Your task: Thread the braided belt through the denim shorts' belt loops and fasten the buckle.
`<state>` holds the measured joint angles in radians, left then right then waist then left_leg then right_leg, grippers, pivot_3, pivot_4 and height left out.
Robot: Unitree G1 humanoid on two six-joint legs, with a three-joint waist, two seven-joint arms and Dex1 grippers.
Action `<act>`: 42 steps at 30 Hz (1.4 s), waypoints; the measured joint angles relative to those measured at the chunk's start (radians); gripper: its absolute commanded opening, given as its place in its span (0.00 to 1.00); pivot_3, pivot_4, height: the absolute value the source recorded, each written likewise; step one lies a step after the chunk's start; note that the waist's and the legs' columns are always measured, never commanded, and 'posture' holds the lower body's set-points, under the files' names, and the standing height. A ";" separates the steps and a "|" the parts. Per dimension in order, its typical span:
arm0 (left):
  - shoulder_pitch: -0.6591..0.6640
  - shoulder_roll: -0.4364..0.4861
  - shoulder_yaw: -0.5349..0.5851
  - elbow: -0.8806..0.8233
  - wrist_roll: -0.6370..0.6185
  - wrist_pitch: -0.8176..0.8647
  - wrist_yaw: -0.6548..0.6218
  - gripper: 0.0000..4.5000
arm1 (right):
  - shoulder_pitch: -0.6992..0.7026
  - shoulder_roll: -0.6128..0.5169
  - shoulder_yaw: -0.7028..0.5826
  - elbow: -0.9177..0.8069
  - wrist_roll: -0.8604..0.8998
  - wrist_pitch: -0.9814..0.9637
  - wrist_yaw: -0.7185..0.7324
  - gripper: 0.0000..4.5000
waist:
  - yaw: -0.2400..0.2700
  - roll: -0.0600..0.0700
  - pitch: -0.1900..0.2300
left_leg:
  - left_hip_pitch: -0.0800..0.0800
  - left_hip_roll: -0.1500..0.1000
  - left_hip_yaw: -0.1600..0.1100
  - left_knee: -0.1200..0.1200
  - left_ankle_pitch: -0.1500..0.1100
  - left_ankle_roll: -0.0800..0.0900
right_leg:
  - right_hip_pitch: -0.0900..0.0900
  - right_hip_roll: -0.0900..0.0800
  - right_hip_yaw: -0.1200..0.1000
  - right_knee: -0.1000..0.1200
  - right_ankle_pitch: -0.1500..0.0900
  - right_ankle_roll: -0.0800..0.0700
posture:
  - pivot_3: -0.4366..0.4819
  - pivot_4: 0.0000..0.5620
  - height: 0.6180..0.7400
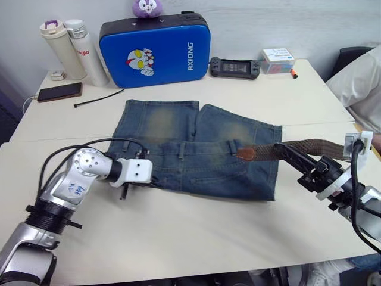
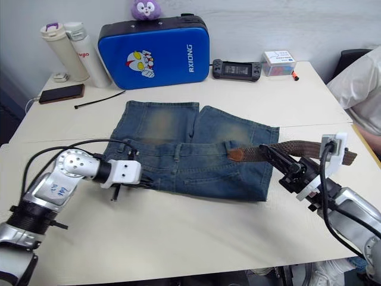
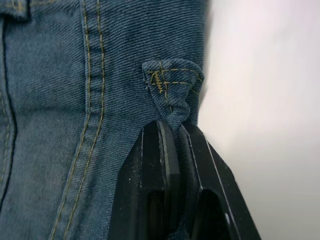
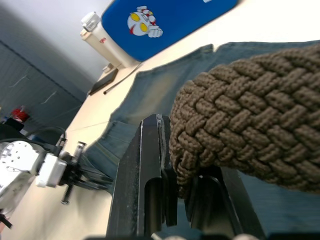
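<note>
Lettering "RXIONG" runs up blue case behind denim shorts.

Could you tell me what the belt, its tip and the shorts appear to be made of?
The braided belt looks like woven brown cord, matte, with plaited strands visible. Its tip seems smooth tan leather. The denim shorts look like faded blue denim with twill weave and orange stitching.

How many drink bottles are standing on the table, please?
2. Both stand at the table's far left corner, left of the blue case: a cream bottle with a purple lid loop, and a white bottle touching its right side. None seems hidden.
</note>
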<state>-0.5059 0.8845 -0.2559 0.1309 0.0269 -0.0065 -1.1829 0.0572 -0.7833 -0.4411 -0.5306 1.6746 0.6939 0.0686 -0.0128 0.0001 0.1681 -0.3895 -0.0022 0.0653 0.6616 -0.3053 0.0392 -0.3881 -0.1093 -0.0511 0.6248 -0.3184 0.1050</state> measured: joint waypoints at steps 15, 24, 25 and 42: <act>0.036 0.063 0.102 0.024 -0.162 0.242 -0.121 0.87 | -0.195 0.021 0.123 0.147 -0.082 0.075 -0.020 0.00 | -0.013 -0.001 0.001 | -0.004 0.000 0.001 0.000 -0.001 0.000 | -0.004 0.000 0.000 0.001 0.000 0.000 | 0.48 0.27 0.87; 0.022 0.068 0.272 -0.147 -0.336 0.582 -0.043 0.99 | -0.426 0.131 0.212 0.380 -0.167 0.117 -0.073 0.00 | -0.009 -0.003 0.002 | -0.009 -0.002 -0.002 0.003 -0.001 0.000 | -0.006 -0.002 -0.002 0.001 0.000 0.000 | 0.48 0.27 0.87; 0.020 0.053 0.289 -0.185 -0.357 0.635 -0.009 0.99 | -0.458 0.143 0.231 0.428 -0.193 0.129 -0.064 0.00 | -0.008 -0.003 0.002 | -0.009 -0.002 -0.002 0.004 -0.001 0.001 | -0.006 -0.002 -0.003 0.002 0.000 0.000 | 0.48 0.27 0.87; 0.126 0.014 0.356 -0.406 -0.474 0.819 0.197 0.99 | -0.526 0.169 0.230 0.575 -0.429 0.259 0.140 0.00 | -0.004 -0.003 0.002 | -0.013 -0.002 -0.003 0.004 -0.001 0.000 | -0.009 -0.002 -0.005 0.002 0.000 0.000 | 0.48 0.27 0.87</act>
<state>-0.3796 0.8981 0.1002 -0.2747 -0.4474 0.8122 -0.9861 -0.4688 -0.6147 -0.2109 0.0443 1.2458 0.9529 0.2082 -0.0168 -0.0027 0.1703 -0.4025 -0.0046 0.0623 0.6659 -0.3065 0.0397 -0.3972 -0.1113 -0.0557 0.6267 -0.3182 0.1053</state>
